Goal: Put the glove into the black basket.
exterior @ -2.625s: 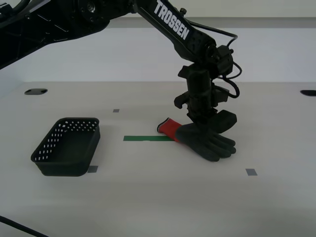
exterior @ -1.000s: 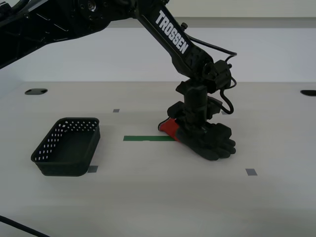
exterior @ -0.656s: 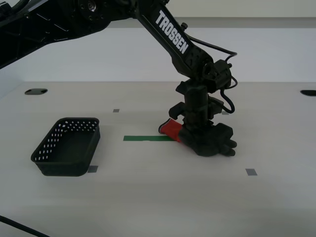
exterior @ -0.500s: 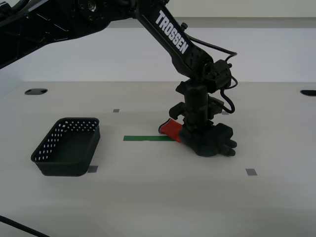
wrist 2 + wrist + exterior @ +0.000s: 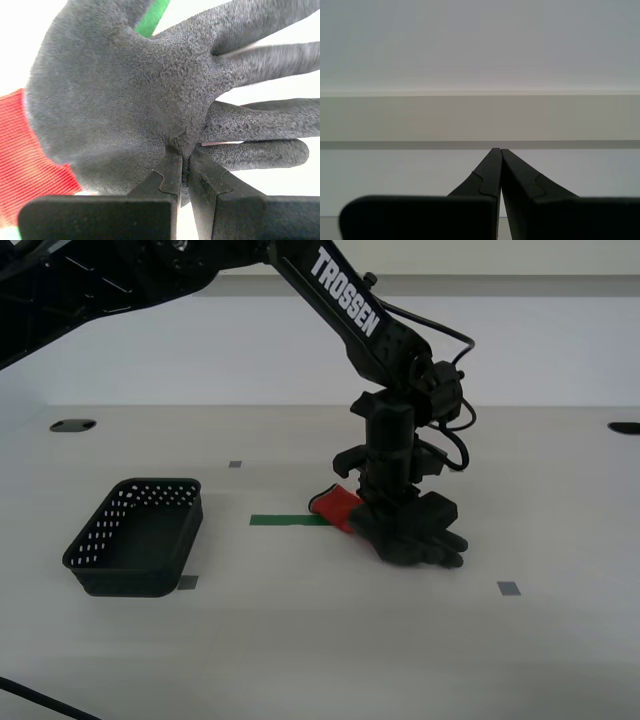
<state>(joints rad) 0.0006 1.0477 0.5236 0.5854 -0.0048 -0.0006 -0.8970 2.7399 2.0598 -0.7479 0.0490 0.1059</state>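
Observation:
The dark grey glove (image 5: 408, 532) with a red cuff (image 5: 335, 507) lies on the table near the middle of the exterior view. My second gripper (image 5: 392, 508) is shut on the glove's palm (image 5: 125, 85), pinching a fold of it; the glove's fingers (image 5: 260, 120) spread away from the jaws. The black basket (image 5: 137, 537) stands empty at the exterior view's left, well apart from the glove. My first gripper (image 5: 500, 152) is shut and empty, pointing at a pale wall; it does not show in the exterior view.
A green tape strip (image 5: 285, 520) lies on the pale table (image 5: 320, 640) between the basket and the glove. Small grey tape squares (image 5: 509, 588) mark the table. Dark holes sit at the far corners (image 5: 72, 425).
My second gripper came down onto the glove, shut on its palm and has shifted it toward the exterior view's left. The basket has not moved.

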